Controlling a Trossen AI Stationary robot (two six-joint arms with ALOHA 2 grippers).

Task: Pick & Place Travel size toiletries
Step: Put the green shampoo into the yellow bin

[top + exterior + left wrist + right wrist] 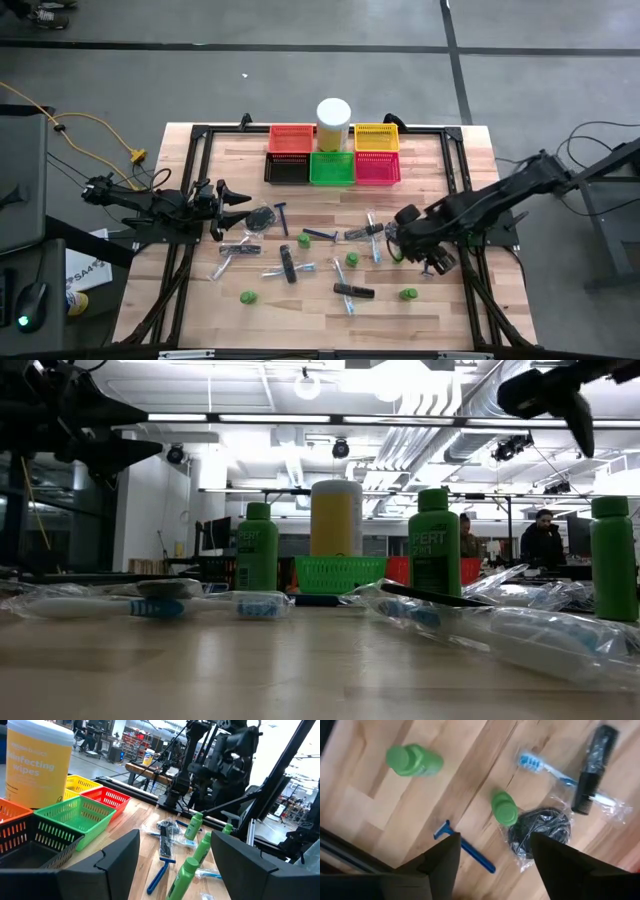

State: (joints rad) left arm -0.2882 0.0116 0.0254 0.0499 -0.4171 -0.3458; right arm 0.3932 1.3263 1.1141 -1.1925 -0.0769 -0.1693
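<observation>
Here your right gripper (492,852), jaws apart and empty, hangs over a green bottle (504,808): light, stiff, slippery; pinch its body.

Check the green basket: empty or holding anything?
Empty. In the left wrist view the green basket shows only bare mesh inside; toiletries lie on the table.

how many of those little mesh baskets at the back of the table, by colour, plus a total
orange plastic mesh basket: 1
yellow plastic mesh basket: 1
black plastic mesh basket: 1
green plastic mesh basket: 1
pink-red plastic mesh basket: 1
total: 5
</observation>
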